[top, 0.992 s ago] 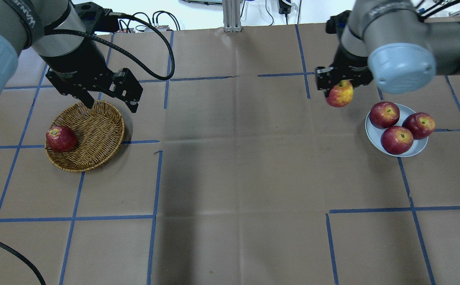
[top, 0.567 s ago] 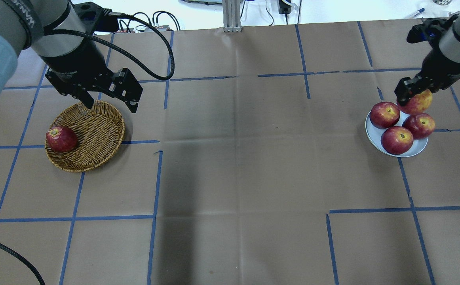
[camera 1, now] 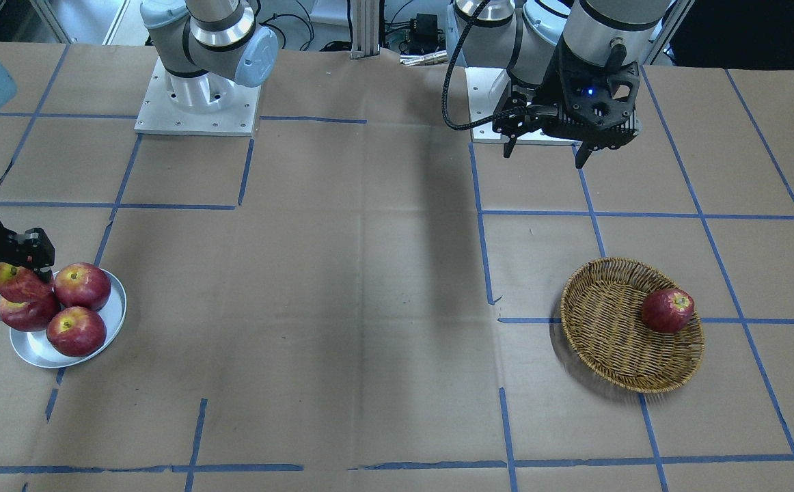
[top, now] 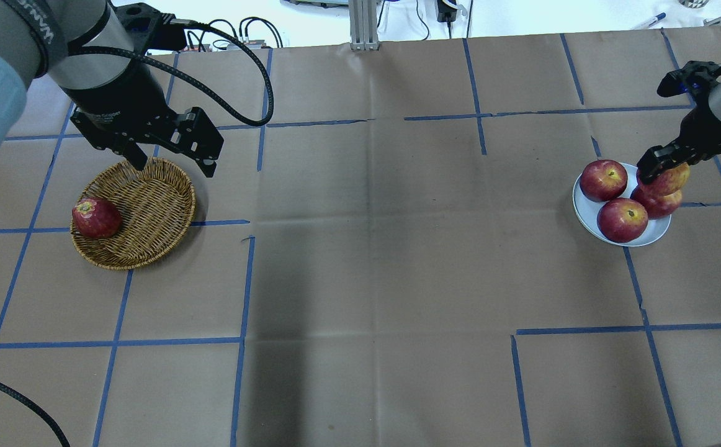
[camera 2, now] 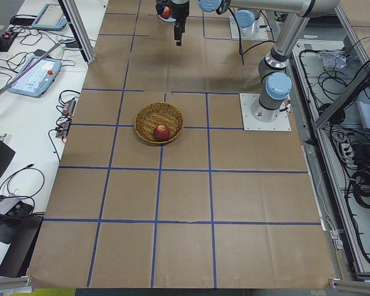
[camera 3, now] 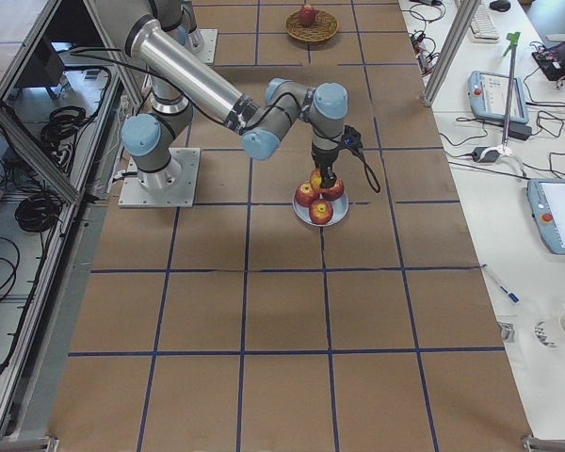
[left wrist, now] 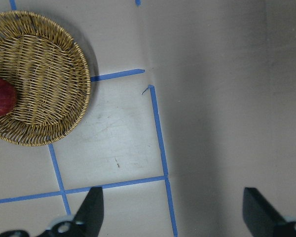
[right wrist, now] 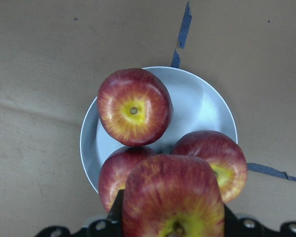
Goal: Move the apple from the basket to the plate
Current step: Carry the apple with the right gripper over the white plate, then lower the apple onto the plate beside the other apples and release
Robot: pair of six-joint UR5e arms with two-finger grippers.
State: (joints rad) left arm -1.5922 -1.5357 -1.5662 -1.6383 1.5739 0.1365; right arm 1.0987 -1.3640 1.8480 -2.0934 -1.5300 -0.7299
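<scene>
The pinkish-red apple with a yellow patch is held in my right gripper, which is shut on it. It hangs just over the far right of the silvery plate, above the dark red apples lying there. The right wrist view shows the apple close up over the plate. The wicker basket sits at the left. My left gripper is open and empty, hovering high up, to the right of the basket.
Three dark red apples crowd the plate. One dark red apple lies at the basket's left rim. Brown paper with blue tape lines covers the table between basket and plate.
My right gripper has carried the apple from left of the plate to over its far right side and come lower. The left arm has not moved.
</scene>
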